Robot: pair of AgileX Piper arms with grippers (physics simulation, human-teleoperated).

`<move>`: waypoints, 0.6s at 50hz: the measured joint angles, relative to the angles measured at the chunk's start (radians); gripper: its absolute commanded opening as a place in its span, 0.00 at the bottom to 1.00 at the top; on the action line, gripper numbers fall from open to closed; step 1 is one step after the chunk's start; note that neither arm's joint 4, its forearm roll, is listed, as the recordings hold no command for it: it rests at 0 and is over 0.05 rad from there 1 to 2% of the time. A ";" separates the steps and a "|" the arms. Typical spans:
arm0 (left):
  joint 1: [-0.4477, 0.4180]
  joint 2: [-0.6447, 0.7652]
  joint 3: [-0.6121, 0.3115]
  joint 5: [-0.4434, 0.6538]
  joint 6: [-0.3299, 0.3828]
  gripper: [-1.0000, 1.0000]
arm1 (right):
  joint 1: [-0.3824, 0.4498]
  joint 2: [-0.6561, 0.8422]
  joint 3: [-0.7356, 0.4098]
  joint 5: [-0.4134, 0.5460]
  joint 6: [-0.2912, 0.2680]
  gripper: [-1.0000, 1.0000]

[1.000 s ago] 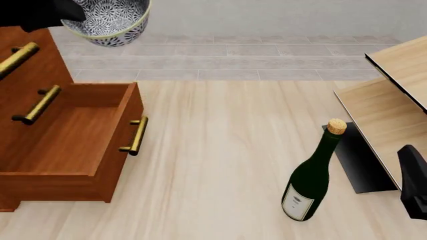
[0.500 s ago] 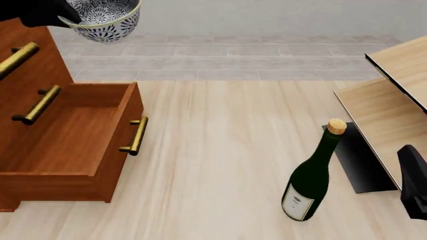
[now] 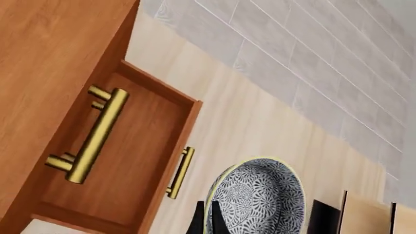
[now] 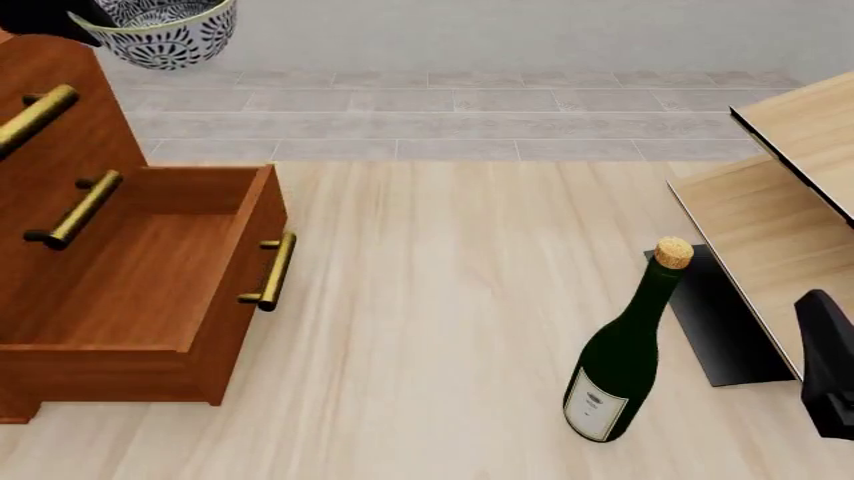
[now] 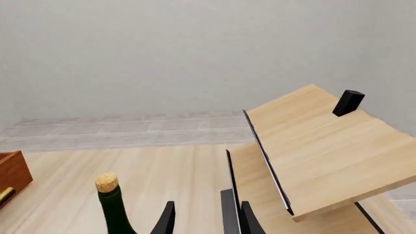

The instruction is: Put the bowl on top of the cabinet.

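A pale wood-grain counter is seen in the front view, backed by a band of grey tiles and a plain grey wall. The small round white bowl with a blue-grey floral pattern is held aloft at the top left corner of that view, above the top edge of the large reddish-brown wooden cabinet with brass bar handles, whose lowest drawer stands pulled out. The top of the cabinet is cut off there.

The left fingers are closed on the bowl's rim, as the left wrist view shows; in the front view only a dark fragment of that arm appears.

The right fingers are parted and empty, near a dark green corked bottle and a pale light-wood shelf unit.
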 measured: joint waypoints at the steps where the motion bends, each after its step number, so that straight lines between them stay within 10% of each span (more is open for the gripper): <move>1: 0.006 0.000 -0.002 0.002 0.001 0.00 | 0.000 0.000 0.000 0.000 0.000 1.00; 30: 0.174 -0.011 -0.068 0.023 -0.025 0.00 | 0.002 0.000 0.000 0.004 -0.004 1.00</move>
